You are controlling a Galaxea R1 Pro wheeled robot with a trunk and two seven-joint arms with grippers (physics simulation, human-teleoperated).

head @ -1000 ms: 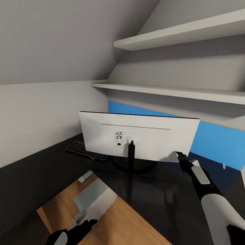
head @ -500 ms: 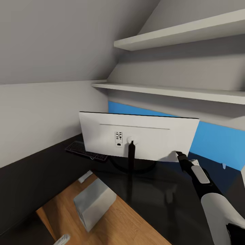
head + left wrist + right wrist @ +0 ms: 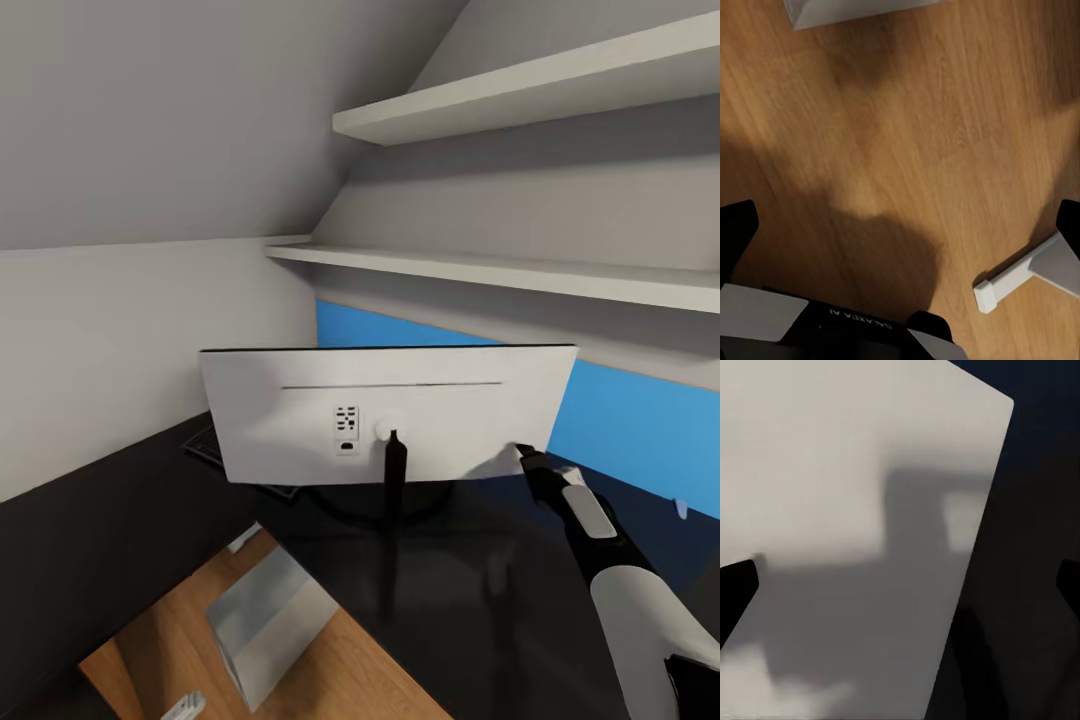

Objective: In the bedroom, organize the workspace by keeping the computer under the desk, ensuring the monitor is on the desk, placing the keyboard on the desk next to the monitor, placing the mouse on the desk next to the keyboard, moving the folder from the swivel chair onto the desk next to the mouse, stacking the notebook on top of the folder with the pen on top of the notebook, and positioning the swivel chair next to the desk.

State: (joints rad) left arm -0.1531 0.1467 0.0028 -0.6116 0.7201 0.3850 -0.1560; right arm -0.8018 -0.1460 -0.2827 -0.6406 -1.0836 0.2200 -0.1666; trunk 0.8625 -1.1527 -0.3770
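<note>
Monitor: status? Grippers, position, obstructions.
Right gripper open, at the monitor's lower corner. Monitor upright on desk, white back toward the camera. Left gripper open over wood floor. Keyboard partly hidden behind monitor.

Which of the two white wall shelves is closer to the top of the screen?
The lower shelf, the long one just above the blue panel. It hangs right over the monitor, while the upper shelf sits much higher under the sloped ceiling.
</note>
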